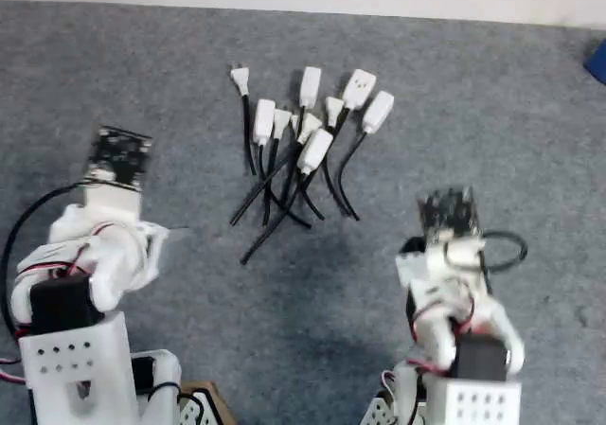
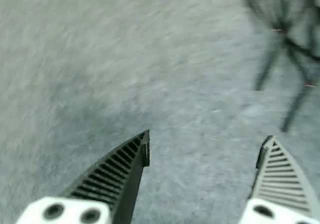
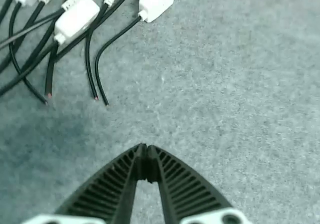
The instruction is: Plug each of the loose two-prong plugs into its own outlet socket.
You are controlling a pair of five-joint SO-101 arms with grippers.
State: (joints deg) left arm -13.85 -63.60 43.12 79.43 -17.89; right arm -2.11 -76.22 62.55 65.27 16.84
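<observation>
While both arms sit at the near side of the grey tabletop (image 1: 284, 330), the left arm (image 1: 99, 250) at the near left and the right arm (image 1: 454, 274) at the near right, neither tool holds anything. The left tool (image 2: 208, 136) hangs over bare tabletop with its 2 fingers spread wide apart. The right tool (image 3: 146, 149) is closed, its fingertips pressed together on nothing, near the loose cord ends but apart from them. Farther off, at the far centre between the 2 arms, lies a cluster of white connectors (image 1: 315, 150), each on a short black cord (image 1: 270, 186). The cords cross one another and fan toward the near side. Which connectors are plugs and which are sockets cannot be told.
</observation>
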